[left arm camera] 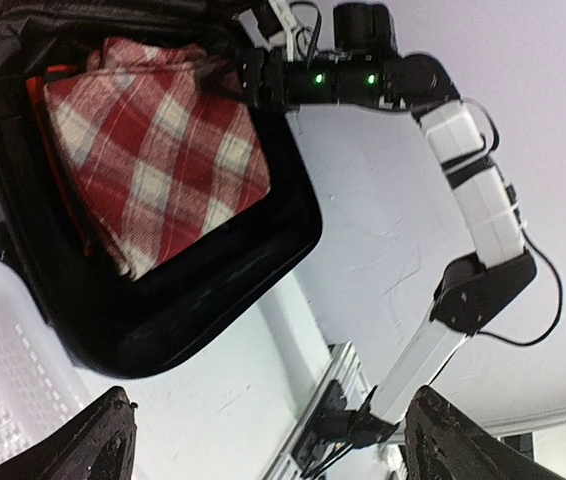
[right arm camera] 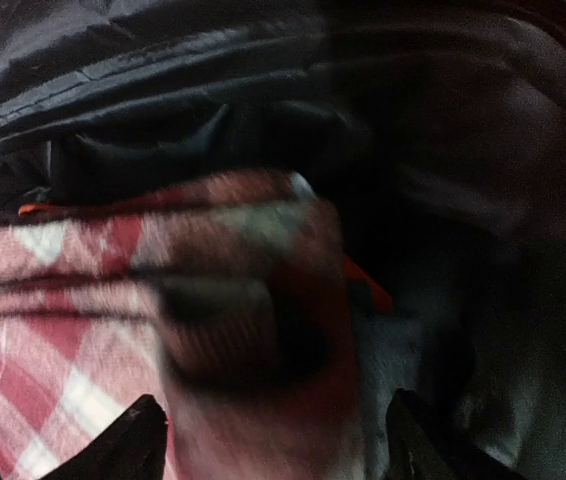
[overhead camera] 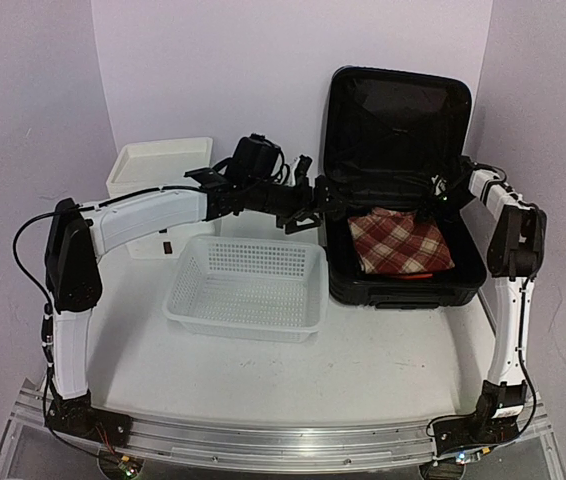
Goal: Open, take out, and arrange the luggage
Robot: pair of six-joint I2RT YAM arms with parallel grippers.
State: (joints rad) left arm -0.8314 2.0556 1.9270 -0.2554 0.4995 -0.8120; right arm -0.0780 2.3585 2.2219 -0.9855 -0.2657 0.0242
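Nearest the arms, a white basket [overhead camera: 248, 285] is sitting on the table [overhead camera: 383, 350], a little left of centre. Just to its right the luggage [overhead camera: 403, 285] is lying open, its lid standing upright, and a folded red checked cloth [overhead camera: 398, 243] is resting in the lower half. The left gripper [overhead camera: 301, 218] is hovering by the luggage's left rim, fingers spread wide. The right gripper [overhead camera: 431, 205] is reaching over the cloth's far right corner, its fingers also wide apart. Farther back on the left, a white drawer box [overhead camera: 158, 170] is standing

Soft even light, faint shadows; right wrist view dim and blurred.
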